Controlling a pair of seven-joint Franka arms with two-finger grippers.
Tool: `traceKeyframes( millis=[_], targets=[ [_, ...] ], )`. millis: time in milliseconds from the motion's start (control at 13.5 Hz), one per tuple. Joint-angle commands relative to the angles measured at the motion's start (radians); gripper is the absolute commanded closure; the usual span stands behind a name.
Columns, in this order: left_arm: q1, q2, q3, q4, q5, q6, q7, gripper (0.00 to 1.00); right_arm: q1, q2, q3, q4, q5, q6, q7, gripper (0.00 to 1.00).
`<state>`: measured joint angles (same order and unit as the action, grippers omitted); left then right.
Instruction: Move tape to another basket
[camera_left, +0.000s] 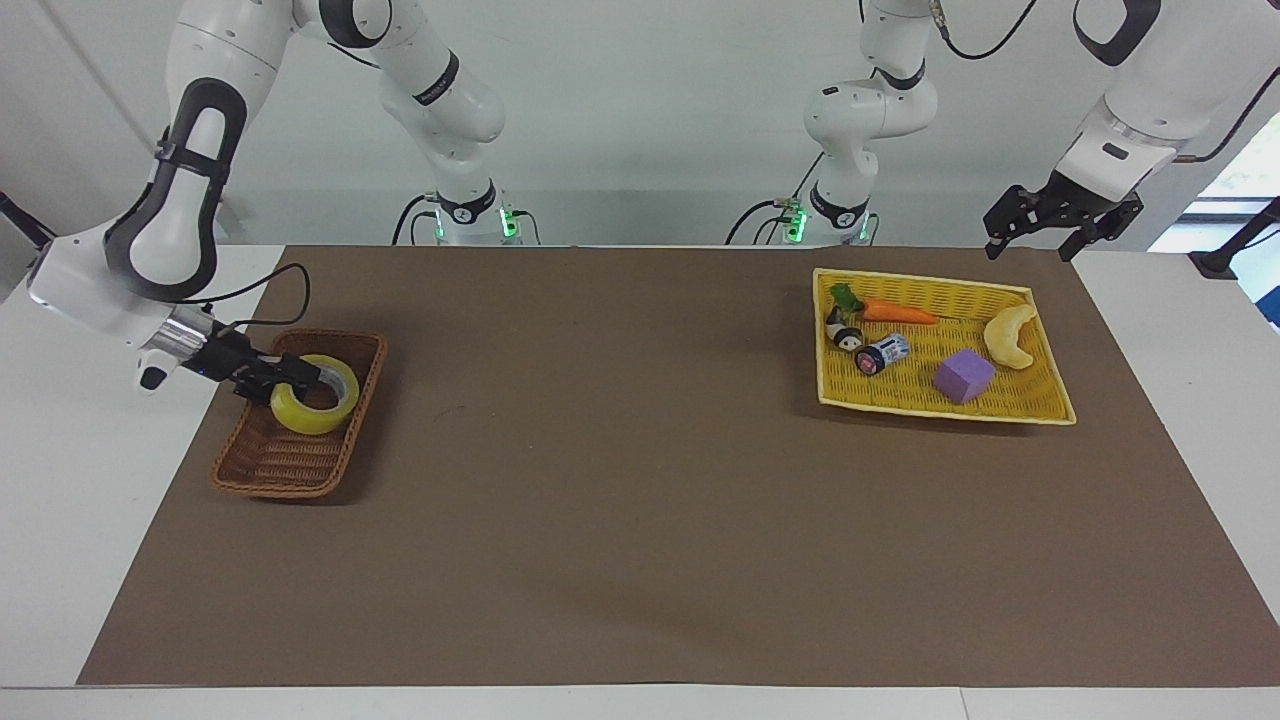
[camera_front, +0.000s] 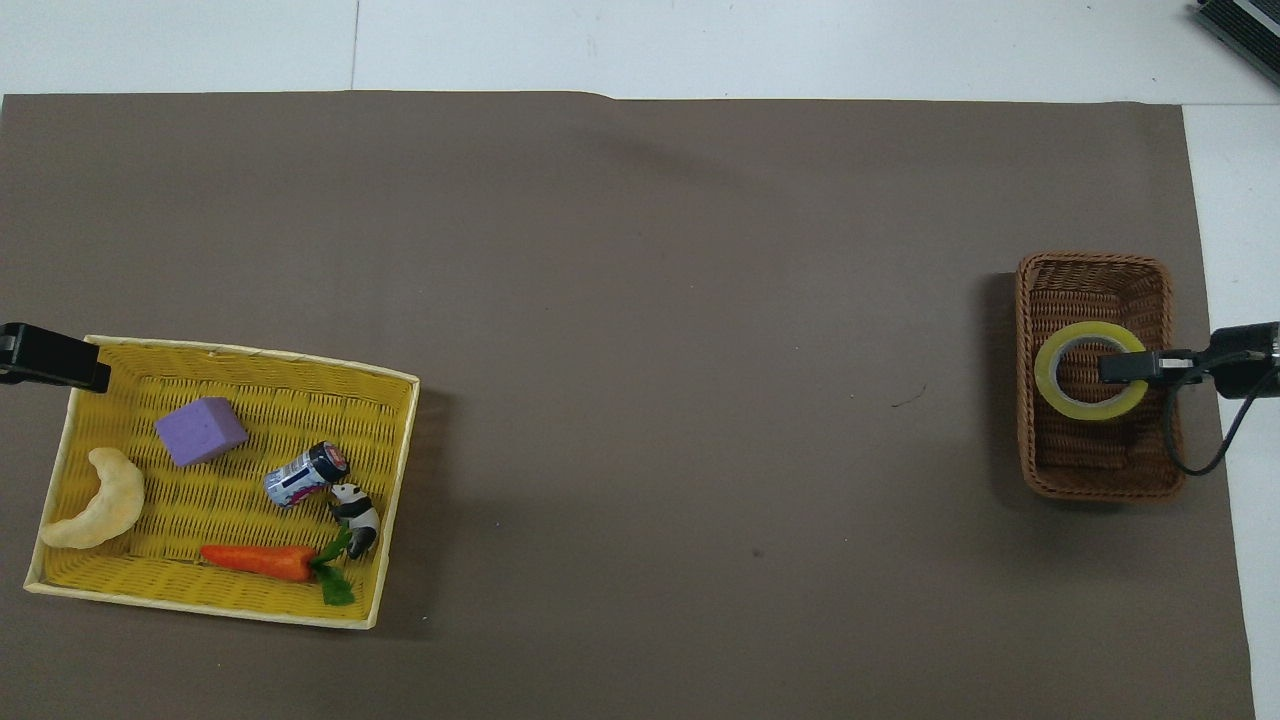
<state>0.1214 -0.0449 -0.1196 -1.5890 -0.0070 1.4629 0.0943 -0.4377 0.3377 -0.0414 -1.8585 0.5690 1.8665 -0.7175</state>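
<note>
- The right gripper is clamped on the tape. One finger sits inside the core and the other on the outer wall.
- The tape is at the left of the facing view, mid-height, tilted and low inside the brown basket. I cannot tell whether it touches the basket floor yet.
- In the overhead view the tape sits in the middle of the basket at the right edge of the frame, close against the left wall.
- Judged from this, the carry is done. What remains is to set the tape down, release it and lift the finger out of the core.
- Room is tight. The basket walls rise close around the roll, so a straight lift looks safer than a sideways pull, which could drag the tape or tip the basket.
- The left gripper waits with its jaws wide at the upper right of the facing view, above the corner of the yellow tray.
- The mat between basket and tray gives open room.
</note>
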Motion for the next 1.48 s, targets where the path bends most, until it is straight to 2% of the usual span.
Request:
traceKeyframes(
  millis=[0,74,148,593,667,815,1407],
  targets=[
    [0.015,-0.012,-0.011,-0.003,0.015,-0.007,0.007,0.00,-0.012,-0.014,0.012,-0.022,-0.008,0.028,-0.040,1.00],
    [0.015,-0.012,-0.012,-0.003,0.015,-0.006,0.007,0.00,-0.012,-0.016,0.012,-0.028,-0.008,0.039,-0.048,1.00],
    [0.015,-0.012,-0.011,-0.003,0.015,-0.006,0.007,0.00,-0.010,-0.016,0.012,-0.031,-0.009,0.042,-0.062,0.92],
    [0.015,-0.012,-0.011,-0.002,0.015,-0.004,0.007,0.00,-0.006,-0.016,0.011,-0.033,-0.015,0.056,-0.066,0.20],
    [0.017,-0.012,-0.011,-0.002,0.015,-0.006,0.007,0.00,-0.006,-0.016,0.011,-0.033,-0.015,0.056,-0.066,0.16],
    [0.017,-0.012,-0.011,-0.002,0.015,-0.004,0.007,0.00,-0.006,-0.016,0.011,-0.033,-0.015,0.056,-0.066,0.00],
    [0.017,-0.012,-0.011,-0.002,0.015,-0.004,0.007,0.00,-0.010,0.004,0.012,0.033,-0.017,0.056,-0.121,0.00]
  ],
)
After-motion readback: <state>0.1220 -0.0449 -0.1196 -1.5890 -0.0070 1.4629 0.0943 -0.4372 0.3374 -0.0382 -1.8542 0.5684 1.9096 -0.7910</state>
